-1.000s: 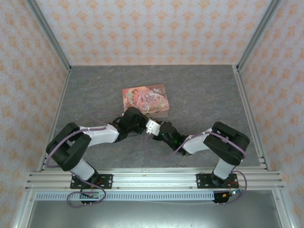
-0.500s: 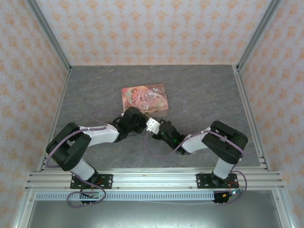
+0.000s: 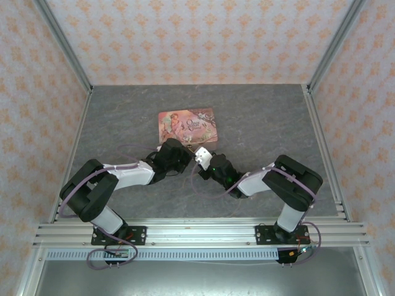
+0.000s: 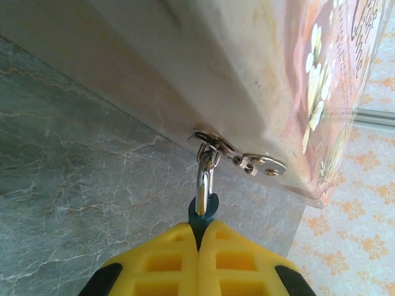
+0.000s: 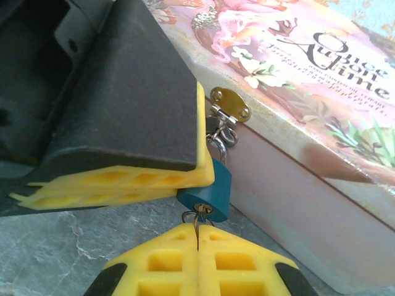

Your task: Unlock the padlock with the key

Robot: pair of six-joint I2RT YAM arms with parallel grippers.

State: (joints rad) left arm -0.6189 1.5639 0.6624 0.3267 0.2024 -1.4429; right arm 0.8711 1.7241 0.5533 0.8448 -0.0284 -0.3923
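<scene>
Where the pink illustrated tin shows its brass hasp near the centre of the right wrist frame, the small teal padlock hangs from it by its shackle. At bottom centre of its own view, the left gripper is clamped on the padlock's body. Bottom centre, the right gripper is pinched together on the key, which touches the padlock's underside. A grey marbled table lies beneath.
</scene>
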